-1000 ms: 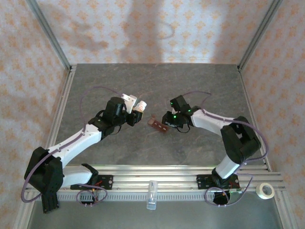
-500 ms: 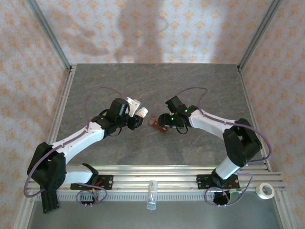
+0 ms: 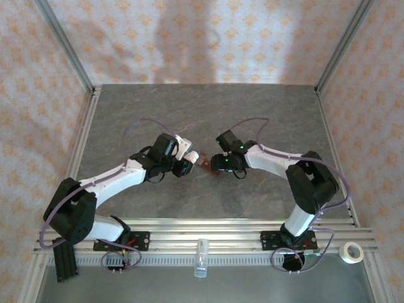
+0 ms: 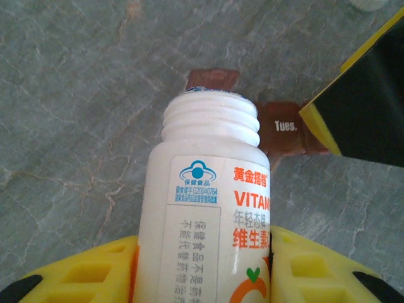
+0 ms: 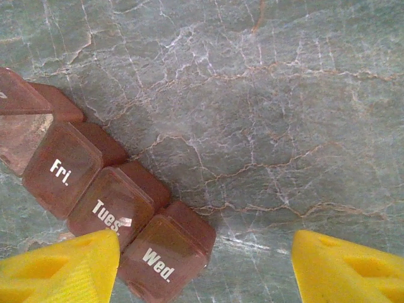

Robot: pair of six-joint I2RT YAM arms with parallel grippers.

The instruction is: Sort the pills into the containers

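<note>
Left gripper (image 4: 202,278): yellow fingers clamped either side of a white vitamin bottle (image 4: 208,189), gripped on the lower body over the label, cap off, threaded neck pointing up-frame. Right gripper (image 5: 205,271): jaws spread wide and empty, one finger in the lower left corner, the other in the lower right. The lower-left finger sits just over the edge of the containers (image 5: 101,189), a reddish-brown strip running diagonally from the left edge down to bottom centre, lids marked Fri., Tues., Wed. In the left wrist view the strip lies just beyond the bottle mouth, Tues. lid right of the neck. From overhead it sits mid-frame on the table (image 3: 252,113), between the two wrists. Can't tell which lids are shut. Judgement: strip is light, stiff moulded plastic and likely to skate on the smooth stone-look top at any nudge from the bottle lip. Best hold is a pinch across its narrow width at the Wed. end, clear of the lids and their tabs. The bottle is rigid and glossy, so likely slippery. Keep the grip low on the body when tipping.
</note>
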